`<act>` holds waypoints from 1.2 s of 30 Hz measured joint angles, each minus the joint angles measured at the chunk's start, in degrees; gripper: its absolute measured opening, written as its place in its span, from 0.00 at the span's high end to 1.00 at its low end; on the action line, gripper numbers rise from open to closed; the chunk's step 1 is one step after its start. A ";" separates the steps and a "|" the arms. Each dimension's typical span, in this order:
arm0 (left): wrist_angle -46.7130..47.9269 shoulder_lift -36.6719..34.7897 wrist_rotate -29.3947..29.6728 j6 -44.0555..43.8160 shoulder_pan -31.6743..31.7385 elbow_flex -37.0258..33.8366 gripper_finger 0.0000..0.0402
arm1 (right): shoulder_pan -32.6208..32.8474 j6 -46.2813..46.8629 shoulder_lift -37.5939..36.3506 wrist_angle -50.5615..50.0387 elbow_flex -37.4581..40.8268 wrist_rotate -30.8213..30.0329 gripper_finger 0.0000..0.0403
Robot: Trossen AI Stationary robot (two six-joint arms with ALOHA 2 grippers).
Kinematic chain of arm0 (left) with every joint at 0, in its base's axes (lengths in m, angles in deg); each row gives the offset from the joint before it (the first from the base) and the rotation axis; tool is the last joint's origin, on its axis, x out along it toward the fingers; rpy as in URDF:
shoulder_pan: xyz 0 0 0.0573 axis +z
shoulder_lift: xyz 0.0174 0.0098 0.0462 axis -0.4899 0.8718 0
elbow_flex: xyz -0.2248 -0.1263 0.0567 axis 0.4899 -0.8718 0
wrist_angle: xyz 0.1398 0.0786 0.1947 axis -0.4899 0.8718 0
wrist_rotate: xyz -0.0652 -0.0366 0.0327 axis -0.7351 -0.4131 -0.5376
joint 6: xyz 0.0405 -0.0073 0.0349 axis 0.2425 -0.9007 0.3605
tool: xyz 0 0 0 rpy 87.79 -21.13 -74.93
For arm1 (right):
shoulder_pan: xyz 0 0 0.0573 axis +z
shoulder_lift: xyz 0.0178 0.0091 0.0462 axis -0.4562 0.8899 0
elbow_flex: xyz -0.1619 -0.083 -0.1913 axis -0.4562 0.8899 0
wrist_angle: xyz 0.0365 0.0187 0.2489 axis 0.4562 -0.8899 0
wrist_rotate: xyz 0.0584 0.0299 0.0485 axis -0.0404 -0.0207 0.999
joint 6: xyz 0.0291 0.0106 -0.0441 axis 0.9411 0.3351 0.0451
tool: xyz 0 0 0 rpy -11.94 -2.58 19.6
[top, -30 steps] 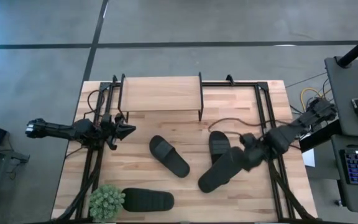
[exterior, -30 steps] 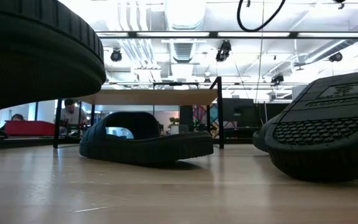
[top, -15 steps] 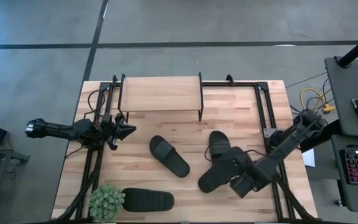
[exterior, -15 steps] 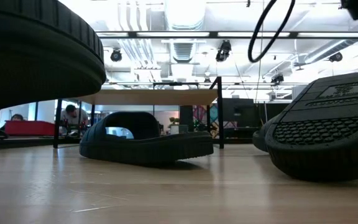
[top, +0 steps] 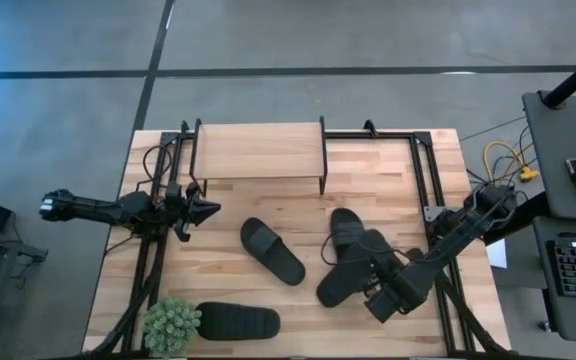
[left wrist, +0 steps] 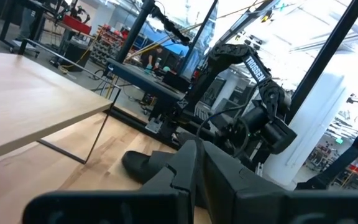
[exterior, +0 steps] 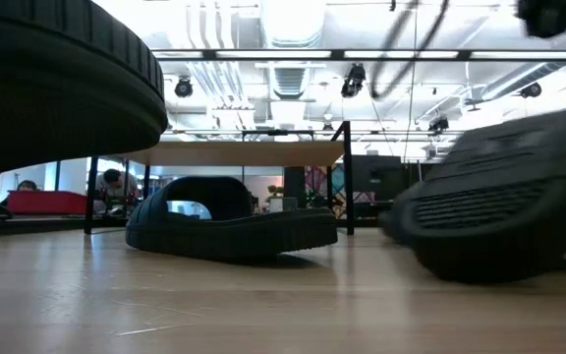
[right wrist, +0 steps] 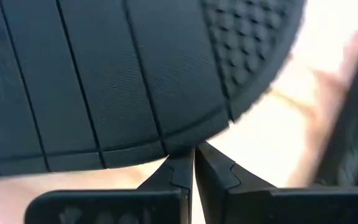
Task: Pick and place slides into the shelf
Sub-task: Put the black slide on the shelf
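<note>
My right gripper [right wrist: 193,163] is pressed together, its tips touching the ribbed sole edge of an upturned slide [top: 343,283] that leans on another slide [top: 348,232] at the table's right. My left gripper [top: 206,209], also pressed together, waits near the shelf [top: 258,150].

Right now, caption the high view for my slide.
Right gripper, shut, nudges the overlapping slides; shelf top bare.

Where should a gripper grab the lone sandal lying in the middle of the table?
Probably by its wide strap, coming straight down from above. The sandal lies flat, sole down, clear of the others, and the low view shows the strap arching up with an open gap beneath for one finger.
</note>
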 joint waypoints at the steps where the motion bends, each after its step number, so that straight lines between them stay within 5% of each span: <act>1: 0.00 0.10 0.00 -0.01 0.00 0.00 0.97 | -0.54 0.00 -0.22 0.13 -0.31 -2.12 0.98; 22: -0.12 0.57 1.55 -3.04 0.01 0.00 0.97 | -22.65 -45.51 -1.48 36.74 -3.63 -10.32 0.98; 31: -0.11 0.67 1.53 -3.04 0.00 0.00 0.97 | -23.42 -49.23 -1.54 35.93 -5.05 -10.21 0.98; 36: -0.07 0.85 1.51 -3.05 0.01 0.00 0.97 | -23.42 -36.79 -1.42 25.44 -4.90 -9.66 0.98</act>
